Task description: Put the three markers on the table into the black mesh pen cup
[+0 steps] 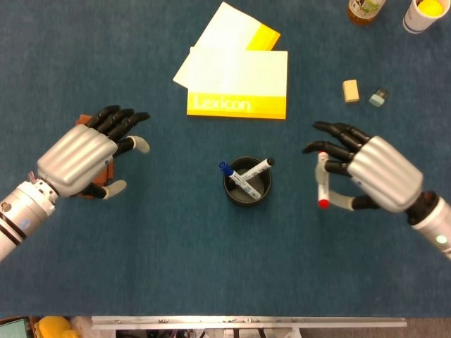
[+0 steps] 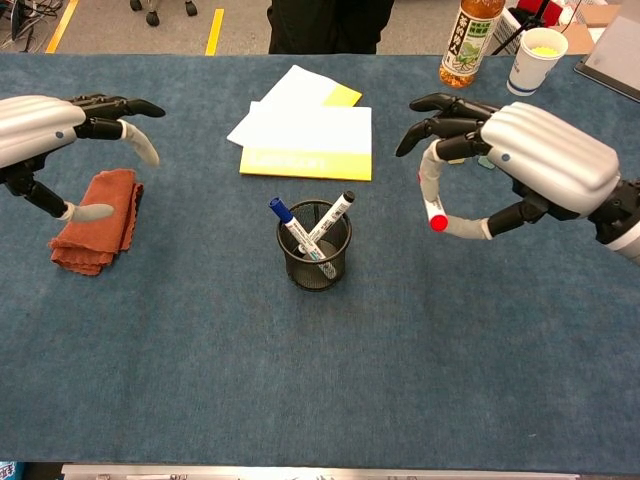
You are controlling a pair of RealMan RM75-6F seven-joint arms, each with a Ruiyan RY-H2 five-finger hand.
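The black mesh pen cup (image 1: 246, 182) (image 2: 314, 246) stands mid-table with two markers in it, one blue-capped (image 1: 224, 168) (image 2: 281, 211) and one black-capped (image 1: 261, 167) (image 2: 335, 214). My right hand (image 1: 366, 172) (image 2: 520, 160) hovers to the right of the cup and holds a red-capped marker (image 1: 322, 184) (image 2: 431, 193) between thumb and fingers, cap pointing back toward me. My left hand (image 1: 81, 151) (image 2: 50, 130) floats open above the orange cloth at the left, holding nothing.
An orange cloth (image 2: 95, 220) lies under the left hand. Yellow Lexicon notepads (image 1: 238, 83) sit behind the cup. Two erasers (image 1: 350, 91) (image 1: 378, 96), a bottle (image 2: 470, 40) and a paper cup (image 2: 535, 45) stand at the back right.
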